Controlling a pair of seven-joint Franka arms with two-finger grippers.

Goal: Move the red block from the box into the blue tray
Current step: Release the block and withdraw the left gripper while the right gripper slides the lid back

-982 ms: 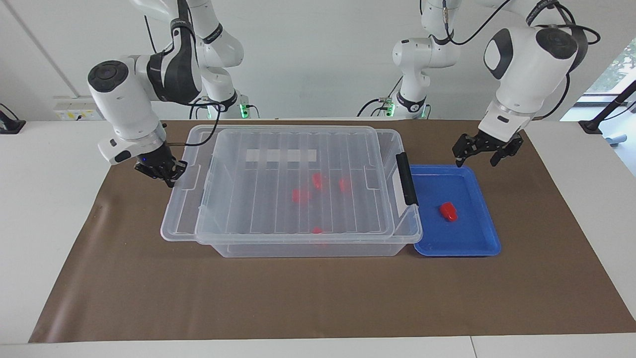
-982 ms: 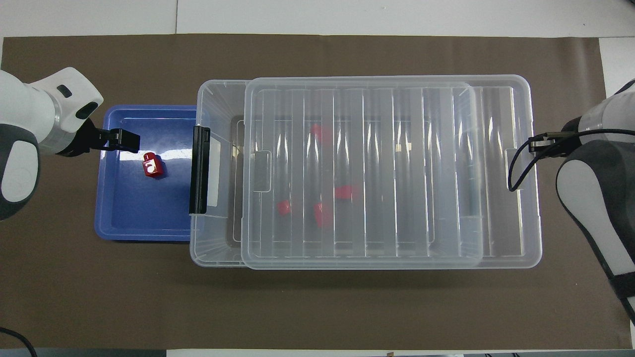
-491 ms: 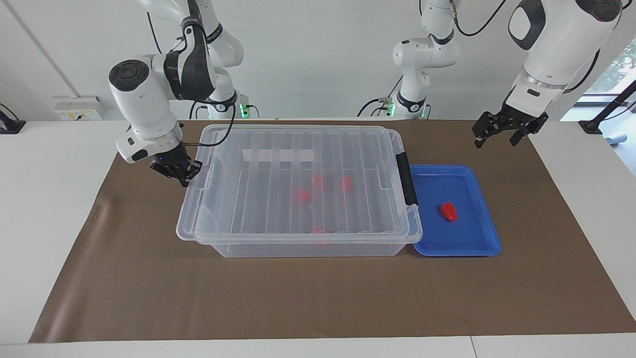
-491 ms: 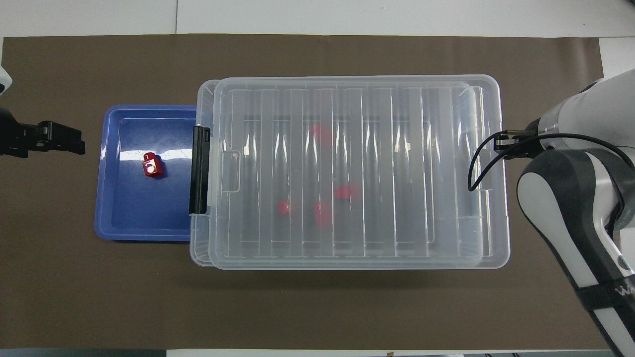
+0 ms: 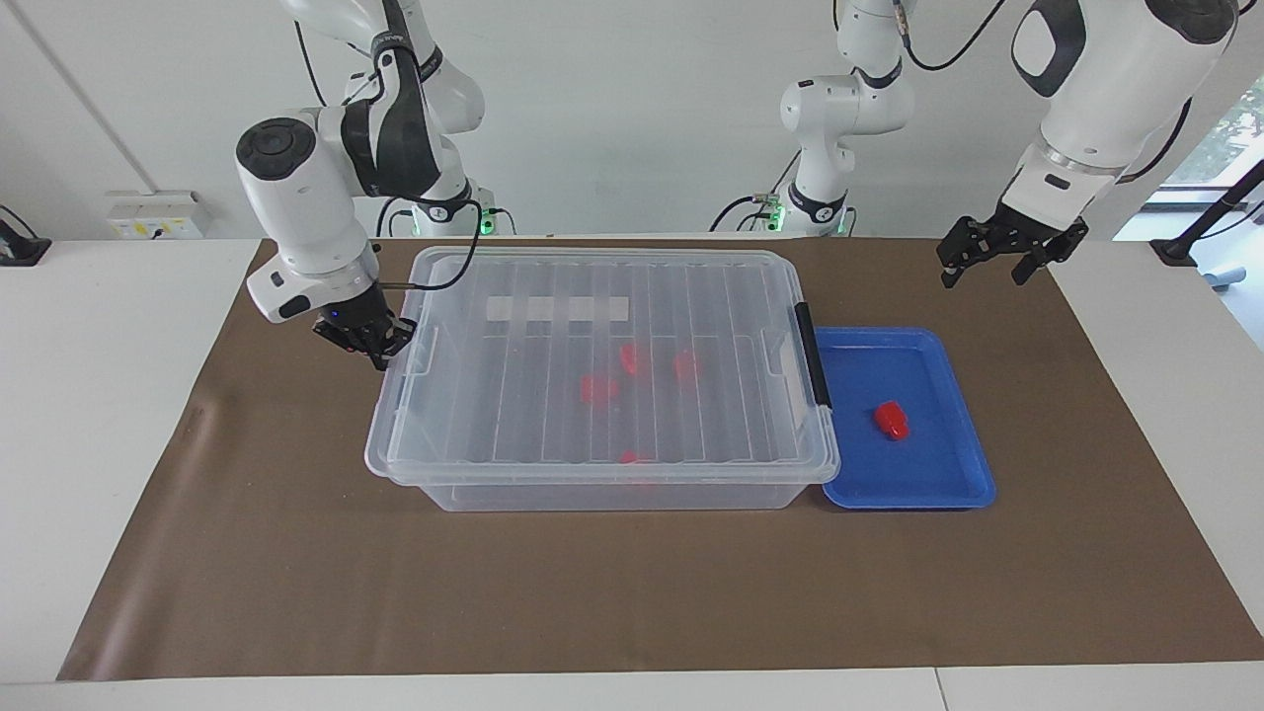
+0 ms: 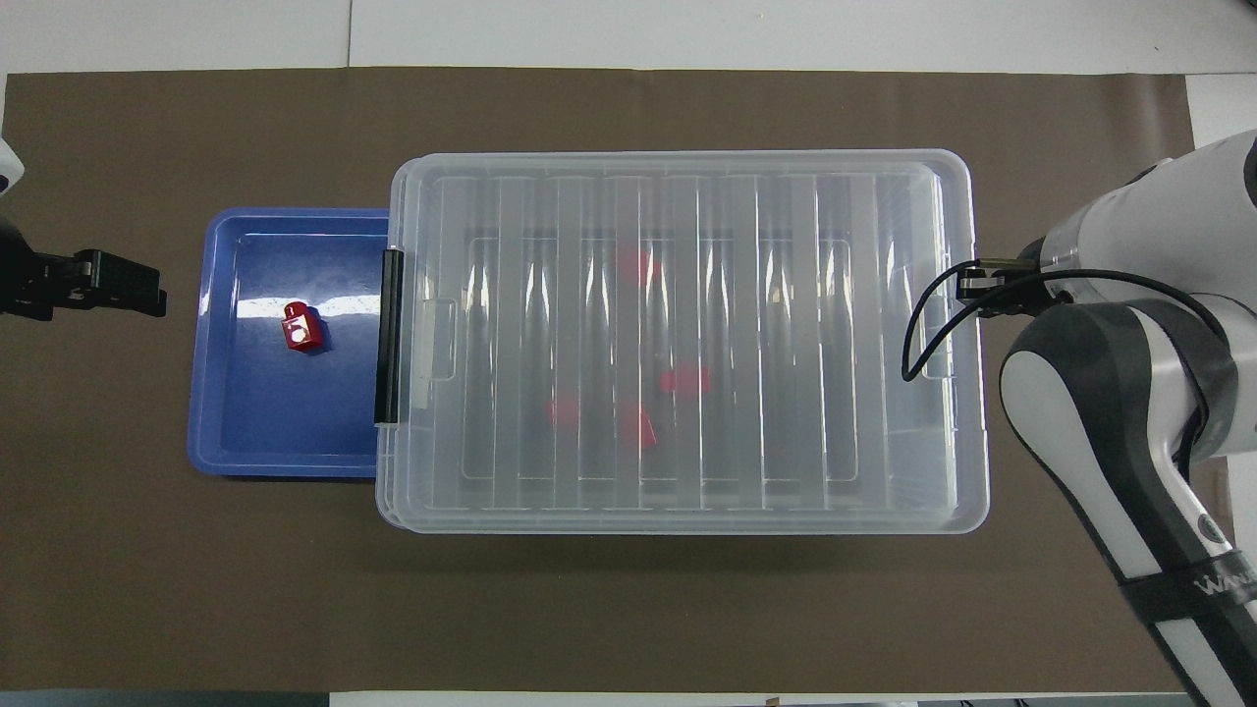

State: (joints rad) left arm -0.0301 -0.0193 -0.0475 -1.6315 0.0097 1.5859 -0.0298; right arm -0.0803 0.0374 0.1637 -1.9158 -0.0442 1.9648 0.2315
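Observation:
One red block (image 5: pixel 892 421) (image 6: pixel 301 329) lies in the blue tray (image 5: pixel 938 474) (image 6: pixel 285 422). The tray sits against the latch end of the box (image 5: pixel 592 489) (image 6: pixel 687 520). The box's ribbed clear lid (image 5: pixel 553 296) lies squarely over it, and several more red blocks (image 5: pixel 595 387) (image 6: pixel 638 424) show through it. My right gripper (image 5: pixel 367 343) is shut, its tips against the lid's end away from the tray. My left gripper (image 5: pixel 987 269) (image 6: pixel 142 292) hangs open and empty over the brown mat just off the tray.
A black latch (image 5: pixel 815 355) (image 6: pixel 390 336) runs along the box end next to the tray. A brown mat (image 5: pixel 632 592) covers the table under everything. The right arm's cable (image 6: pixel 928 324) loops over the lid's end.
My right gripper slid the lid toward the left arm's end until it sits square on the box. My left gripper rose off the tray's rim and moved outward, then held still.

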